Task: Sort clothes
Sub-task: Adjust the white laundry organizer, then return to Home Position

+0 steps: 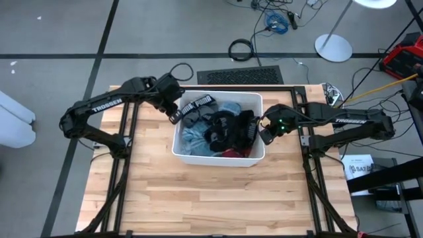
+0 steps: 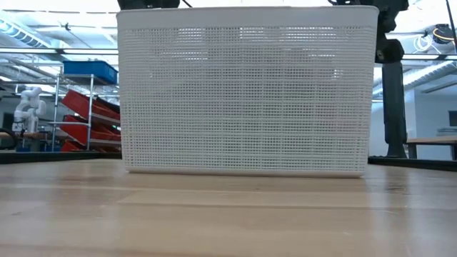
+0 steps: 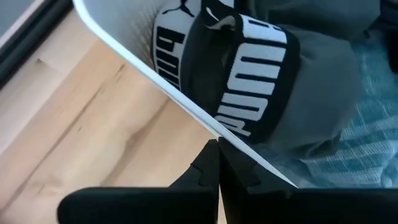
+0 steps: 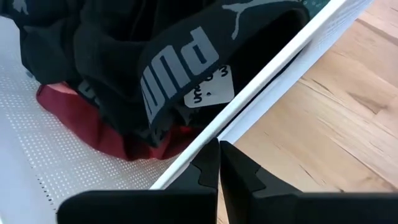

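High view gives us a white rectangular bin (image 1: 218,157) sitting near the back middle of the pale, plank-grained wooden table (image 1: 198,198), with the clothes (image 1: 221,129) heaped inside it: soft crumpled fabric in black, light blue and teal stripes, plus a sliver of red at the front edge. Two black elastic waistbands with bold white lettering lie inside the bin's back left corner.

We see the left gripper (image 1: 176,112) at that back left corner, its two dark fingers pressed flat together over the bin's thin rim, pinching it. Its wrist view shows the lettered waistband (image 3: 255,74) as a smooth knit band against grey cloth and a ribbed teal-striped piece (image 3: 360,149).

The right gripper (image 1: 263,130) sits at the bin's right wall, fingers likewise closed tight on its rim. There we make out a black garment with a grey-lettered band (image 4: 180,62) lying on a rumpled red one (image 4: 99,134), against the bin's finely perforated floor.

From the low view, the bin wall (image 2: 246,93) is a fine mesh lattice.
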